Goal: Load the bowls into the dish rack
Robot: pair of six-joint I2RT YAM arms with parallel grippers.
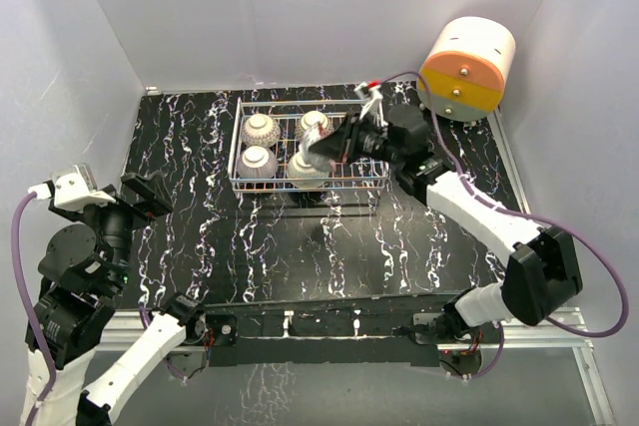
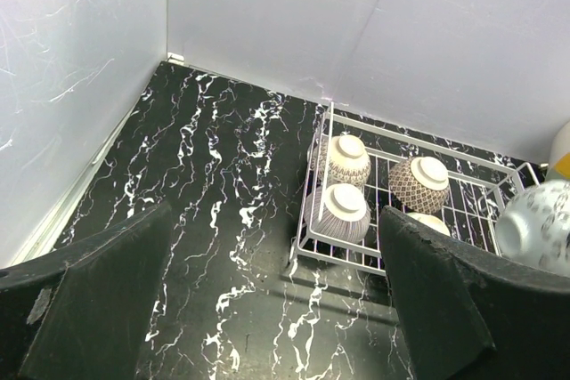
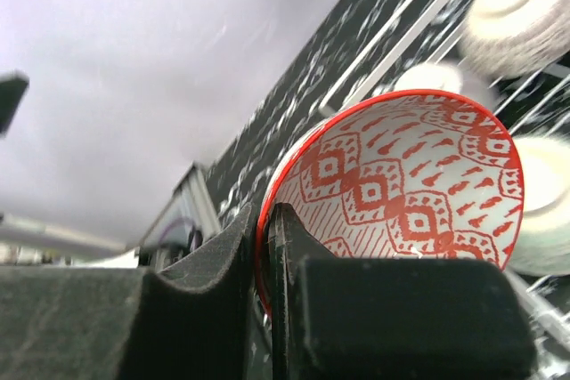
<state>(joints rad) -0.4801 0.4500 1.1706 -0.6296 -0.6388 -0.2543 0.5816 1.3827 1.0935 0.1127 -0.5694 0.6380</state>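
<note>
While my right gripper (image 3: 265, 220) pinches the red bowl (image 3: 401, 184) by its rim, I should lower it gently into the rack (image 1: 237, 152).

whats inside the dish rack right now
Four upside-down bowls sit at the left of the dish rack. The right gripper, holding the red bowl, covers much of its right end, leaving that part unseen.

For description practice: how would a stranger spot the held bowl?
Far across the table stands a white wire dish rack. Over it the right tool holds one bowl by its rim. Only it shows a red-patterned inside; the others sit upside down.
</note>
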